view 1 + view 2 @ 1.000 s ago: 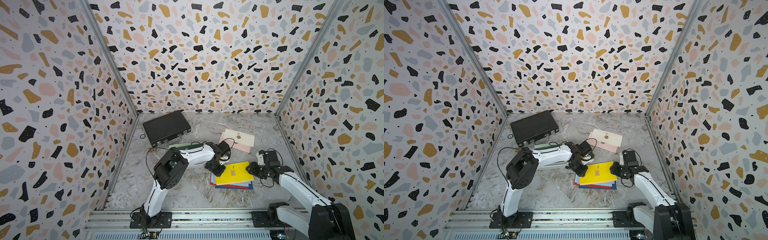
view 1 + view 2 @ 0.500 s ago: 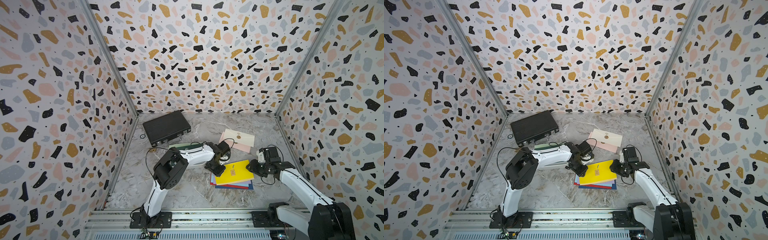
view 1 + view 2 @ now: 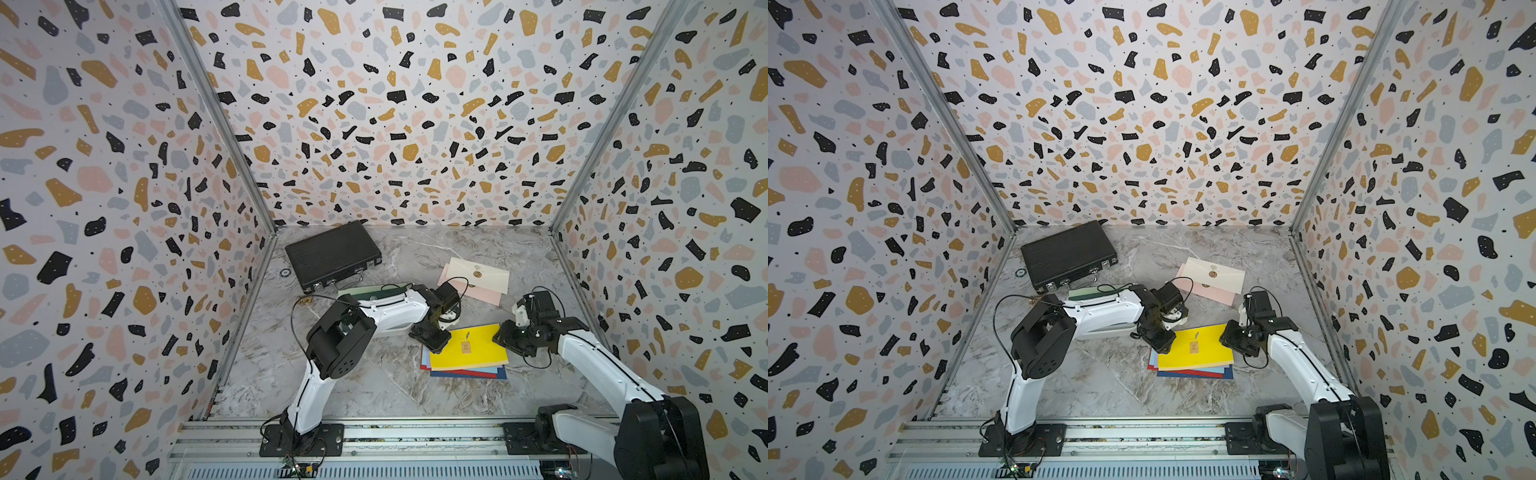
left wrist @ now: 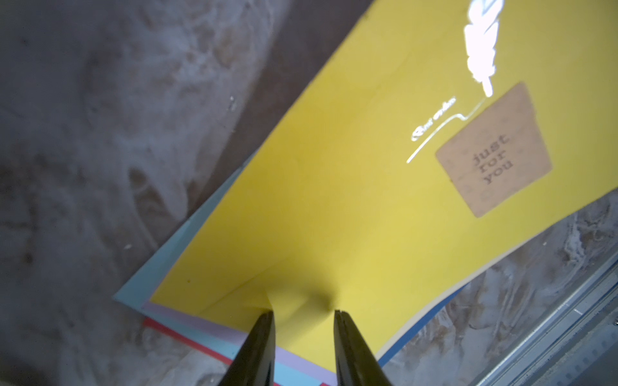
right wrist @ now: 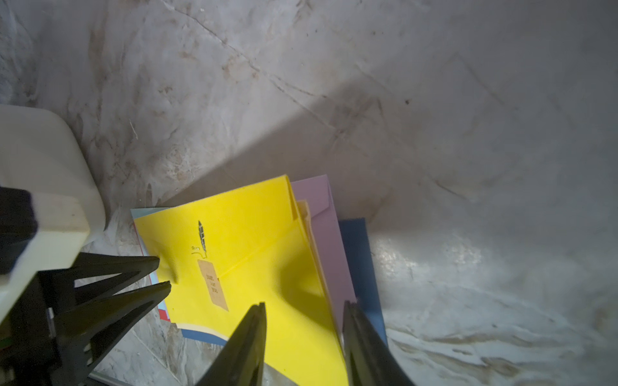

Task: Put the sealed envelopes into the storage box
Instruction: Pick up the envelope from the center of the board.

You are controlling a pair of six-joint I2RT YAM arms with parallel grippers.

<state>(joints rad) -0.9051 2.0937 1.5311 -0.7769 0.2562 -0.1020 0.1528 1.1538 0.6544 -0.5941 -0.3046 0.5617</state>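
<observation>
Moved: right wrist and forearm have shifted slightly toward 12 o'clock since a second ago; left arm, stack and loose envelopes lie as before.
Stack: yellow paper envelope (image 3: 469,349) tops a fanned pile on the grey marble tabletop (image 3: 374,386). Lilac (image 5: 317,207), light blue (image 4: 142,285), red (image 5: 164,314) and navy (image 5: 354,240) envelopes show at the edges beneath it.
Seal: brown square sticker (image 4: 495,150) reading "just for you", just beside a silver feather print (image 4: 481,43).
Left gripper (image 4: 304,312): black fingers parted, tips pressed on the yellow envelope's 9 o'clock end. A small ridge of paper stands up between them; not closed on it.
Right gripper (image 5: 304,305): fingers parted, straddling the yellow envelope's 3 o'clock edge. Contact cannot be told.
Loose pair: cream envelope with round gold seal (image 3: 480,274) overlaps a pink envelope (image 3: 486,297), at 12 o'clock from the stack and apart from it.
Dark green envelope (image 3: 386,291): at 10 o'clock from the stack, mostly hidden by the left forearm. What it lies on cannot be told.
Black ribbed briefcase (image 3: 332,255): shut, at 10 o'clock, near the back-left corner.
</observation>
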